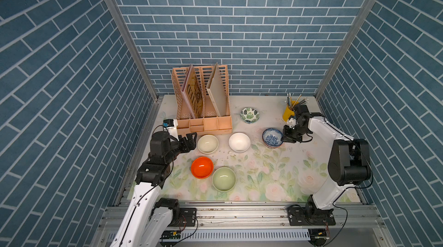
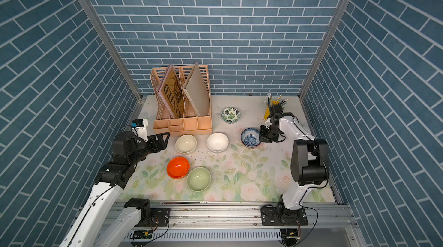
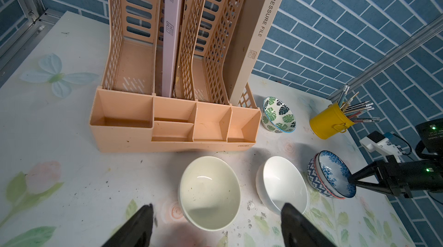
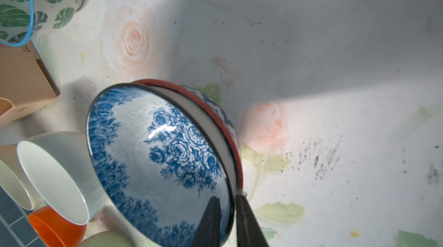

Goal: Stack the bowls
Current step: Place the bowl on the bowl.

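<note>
Several bowls sit on the floral table. The blue floral bowl [image 1: 272, 136] [image 4: 155, 157] rests nested in the orange-red geometric bowl [image 3: 312, 176] at the right. My right gripper [image 1: 283, 138] [image 4: 230, 196] is shut on the floral bowl's near rim, one finger inside and one outside. The cream bowl [image 1: 207, 144] [image 3: 209, 193] lies just beyond my left gripper [image 1: 191, 141] [image 3: 217, 206], which is open and holds nothing. The white bowl [image 1: 239, 142], orange bowl [image 1: 202, 167], pale green bowl [image 1: 224, 178] and green-leaf bowl [image 1: 249, 115] stand apart.
A peach file organizer [image 1: 203, 104] with folders stands at the back, close behind the cream bowl. A yellow pencil cup [image 1: 287, 112] sits right behind the right wrist. Blue brick walls close in three sides; a metal rail runs along the front.
</note>
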Robot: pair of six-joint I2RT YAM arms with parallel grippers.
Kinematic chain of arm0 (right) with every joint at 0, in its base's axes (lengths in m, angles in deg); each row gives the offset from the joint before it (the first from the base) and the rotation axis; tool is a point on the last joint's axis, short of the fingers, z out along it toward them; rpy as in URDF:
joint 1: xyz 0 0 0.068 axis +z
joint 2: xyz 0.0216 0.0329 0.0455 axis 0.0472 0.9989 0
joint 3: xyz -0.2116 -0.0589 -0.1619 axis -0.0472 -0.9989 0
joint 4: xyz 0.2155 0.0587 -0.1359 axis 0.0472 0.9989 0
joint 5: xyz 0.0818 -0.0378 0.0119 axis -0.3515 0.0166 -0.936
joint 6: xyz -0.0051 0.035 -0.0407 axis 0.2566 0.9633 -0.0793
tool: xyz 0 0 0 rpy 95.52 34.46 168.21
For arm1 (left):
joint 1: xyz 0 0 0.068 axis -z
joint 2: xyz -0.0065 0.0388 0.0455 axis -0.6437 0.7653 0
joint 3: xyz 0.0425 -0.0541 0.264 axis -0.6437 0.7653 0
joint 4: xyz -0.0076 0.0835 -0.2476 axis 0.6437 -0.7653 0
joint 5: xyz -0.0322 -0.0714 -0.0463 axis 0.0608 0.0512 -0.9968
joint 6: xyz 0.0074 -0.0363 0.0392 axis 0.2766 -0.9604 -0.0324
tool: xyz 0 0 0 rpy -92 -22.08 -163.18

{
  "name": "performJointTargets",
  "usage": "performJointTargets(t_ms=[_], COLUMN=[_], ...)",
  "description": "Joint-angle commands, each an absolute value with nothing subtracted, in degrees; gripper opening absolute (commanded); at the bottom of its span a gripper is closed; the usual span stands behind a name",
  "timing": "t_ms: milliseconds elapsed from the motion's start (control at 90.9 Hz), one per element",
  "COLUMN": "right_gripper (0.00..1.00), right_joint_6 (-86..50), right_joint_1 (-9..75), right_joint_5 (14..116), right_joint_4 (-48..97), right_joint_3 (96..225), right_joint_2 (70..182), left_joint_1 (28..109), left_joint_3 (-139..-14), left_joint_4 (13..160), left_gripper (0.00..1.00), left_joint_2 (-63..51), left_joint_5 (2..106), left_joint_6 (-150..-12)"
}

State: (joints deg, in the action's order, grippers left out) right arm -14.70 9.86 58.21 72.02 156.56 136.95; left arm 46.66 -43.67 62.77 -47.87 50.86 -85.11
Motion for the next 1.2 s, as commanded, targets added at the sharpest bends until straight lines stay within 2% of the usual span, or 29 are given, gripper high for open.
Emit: performJointTargets(t_ms=[0,352,539,726,946,1045,1188], right_gripper=[0.22,0.42,0.42,0.41,0.42,0.41,0.41], right_joint_6=[-15.4,-15.1,-14.2,-11.7,-11.2,-11.6,-10.9], right_joint_1=[9.7,9.7,9.9,10.7,14.3,15.4,17.8], right_joint_5=[57.1,58.8,61.0,58.1,58.2,59.4,62.0], right_joint_4=[73.1,75.7,77.5,72.8,69.9,68.7,64.5], right_joint_3=[156.7,162.1,168.6,170.0,172.2,171.0,162.1], right_joint_2=[137.1,133.5,131.3,131.0,132.3,131.0,123.7], left_joint_1=[46.9,46.9,46.9,47.0,48.6,49.4,50.7], left_joint_3=[-43.0,-43.0,-42.9,-43.3,-45.0,-44.7,-45.8], left_joint_4=[62.2,62.2,62.2,61.9,59.9,59.5,56.8], left_gripper=[0.86,0.87,0.86,0.86,0.79,0.76,0.69], left_joint_2=[-48.1,-47.9,-46.7,-42.4,-35.8,-34.7,-31.0], left_joint_5=[50.9,51.0,51.2,51.4,51.7,54.8,58.3], left_joint_6=[-84.4,-84.4,-84.5,-84.8,-87.2,-88.5,-89.5])
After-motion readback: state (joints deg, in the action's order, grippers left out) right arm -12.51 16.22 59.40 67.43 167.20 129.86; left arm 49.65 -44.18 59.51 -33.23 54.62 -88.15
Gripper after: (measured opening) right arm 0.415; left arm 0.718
